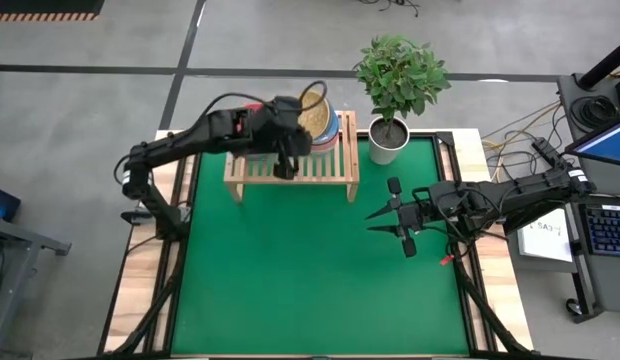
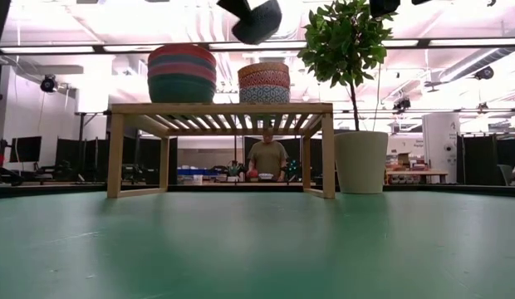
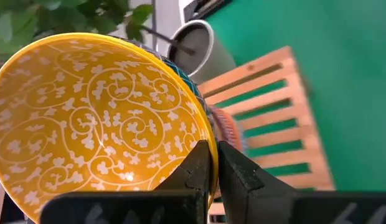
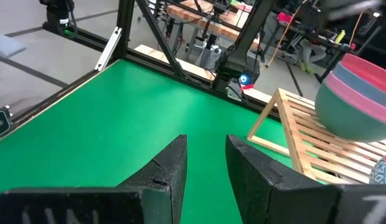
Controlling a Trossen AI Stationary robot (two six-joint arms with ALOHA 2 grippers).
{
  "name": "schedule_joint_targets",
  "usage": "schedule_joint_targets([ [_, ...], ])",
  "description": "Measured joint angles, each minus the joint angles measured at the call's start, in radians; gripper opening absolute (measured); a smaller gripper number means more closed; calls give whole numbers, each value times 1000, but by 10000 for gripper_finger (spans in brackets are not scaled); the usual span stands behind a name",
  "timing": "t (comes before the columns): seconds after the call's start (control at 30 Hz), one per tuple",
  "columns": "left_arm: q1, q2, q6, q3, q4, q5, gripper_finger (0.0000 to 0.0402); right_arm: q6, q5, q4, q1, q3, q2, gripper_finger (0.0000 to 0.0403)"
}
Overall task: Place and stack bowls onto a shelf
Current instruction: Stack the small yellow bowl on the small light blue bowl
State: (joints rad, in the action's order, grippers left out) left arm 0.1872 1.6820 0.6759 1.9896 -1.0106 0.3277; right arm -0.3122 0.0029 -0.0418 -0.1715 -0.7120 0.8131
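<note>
So the left gripper (image 3: 213,163) was up over the right half of the wooden shelf (image 1: 290,166), pinched shut on the rim of the yellow patterned bowl (image 3: 93,118). In the left wrist view the two dark fingers (image 3: 240,174) were clamped right together with the bowl's edge between them, and the bowl was tipped so you could see its whole white-swirl inside. From above, that bowl (image 1: 312,112) sat at the top of the smaller stack, at the shelf's back right corner; whether it was fully seated or a hair above the others, I couldn't tell.

The low view showed two stacks on the slatted top: the bigger plain bowls (image 2: 182,74) on the left (teal at the bottom, pink and red bands above) and the smaller patterned stack (image 2: 264,83) just beside it on the right, the two stacks close but not touching.

The right gripper (image 1: 387,220) was hanging over the green mat (image 1: 310,280) on the right side, well apart from the shelf, with its fingers partly open and nothing between them.

The potted plant (image 1: 395,90) in its white pot stood just off the shelf's right end. A person (image 2: 267,158) was visible through the shelf legs, way back in the room.
</note>
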Motion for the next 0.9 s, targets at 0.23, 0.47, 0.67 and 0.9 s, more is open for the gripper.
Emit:
schedule_joint_targets([
  [0.23,83,69,37,22,28,-13,2,-2,0,-6,0,0,0,100],
  [0.47,115,130,46,53,14,-33,2,-2,0,-8,0,0,0,100],
  [0.67,117,146,44,74,-11,-34,11,-3,0,-13,0,0,0,100],
  [0.9,119,146,22,70,-64,-82,17,-6,0,-14,0,0,0,100],
])
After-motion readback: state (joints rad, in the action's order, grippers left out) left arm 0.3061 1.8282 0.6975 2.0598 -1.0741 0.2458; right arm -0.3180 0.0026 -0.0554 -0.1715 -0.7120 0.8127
